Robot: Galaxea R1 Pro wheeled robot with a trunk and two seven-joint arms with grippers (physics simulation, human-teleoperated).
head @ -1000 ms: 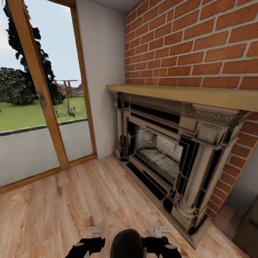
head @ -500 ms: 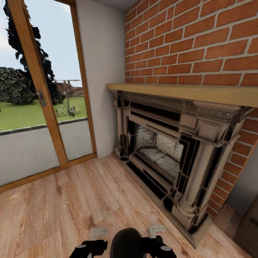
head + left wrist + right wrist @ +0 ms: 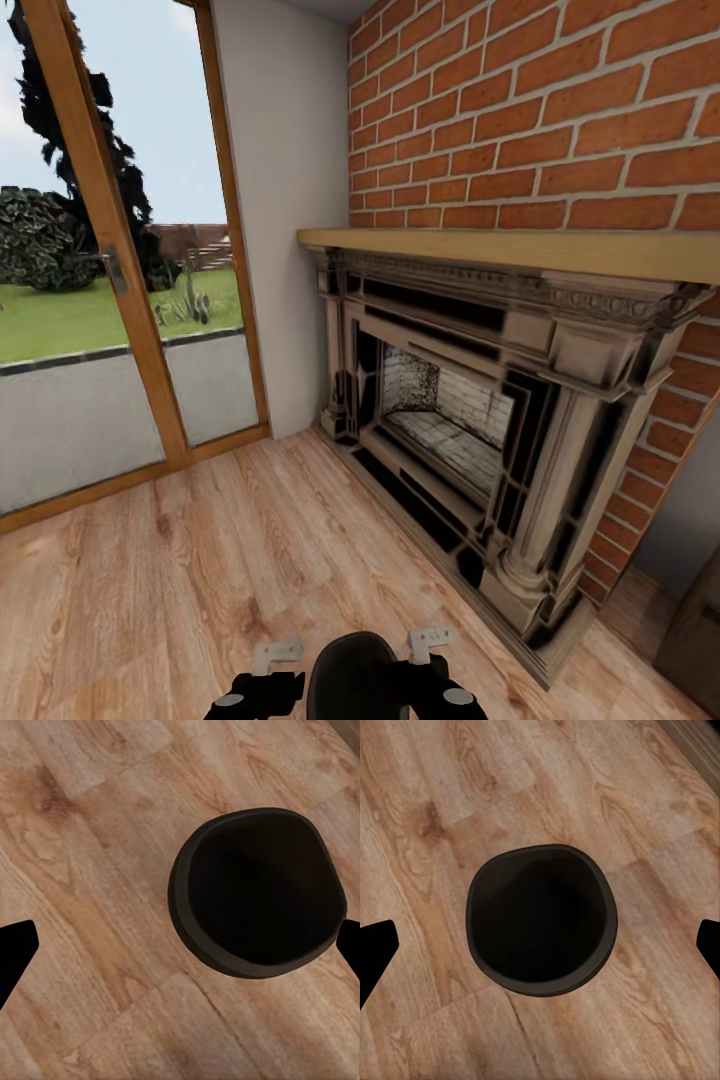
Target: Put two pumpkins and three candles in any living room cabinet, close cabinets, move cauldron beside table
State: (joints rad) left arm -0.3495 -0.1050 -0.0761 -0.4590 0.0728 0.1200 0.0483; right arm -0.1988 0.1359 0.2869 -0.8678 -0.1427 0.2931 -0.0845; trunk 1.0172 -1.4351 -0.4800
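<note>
The cauldron (image 3: pixel 259 892) is a round black pot standing open on the wooden floor, and it is also in the right wrist view (image 3: pixel 540 919). My left gripper (image 3: pixel 180 952) hangs above the floor beside it, open, with its dark fingertips (image 3: pixel 15 949) far apart. Over the pot hangs my right gripper (image 3: pixel 540 952), open too. In the head view both grippers, left (image 3: pixel 272 658) and right (image 3: pixel 430 640), sit at the bottom edge with a dark rounded shape (image 3: pixel 350 675) between them. No pumpkins or candles are in view.
A carved fireplace (image 3: pixel 470 420) with a wooden mantel stands against the brick wall ahead on the right. A glass door (image 3: pixel 90 300) with a wooden frame is on the left. A dark brown furniture corner (image 3: pixel 692 640) shows at the lower right. Wooden floor (image 3: pixel 200 560) lies between.
The whole head view has shifted a little, so the camera has moved. Both grippers sit closer together in the picture than before. Neither has taken hold of anything.
</note>
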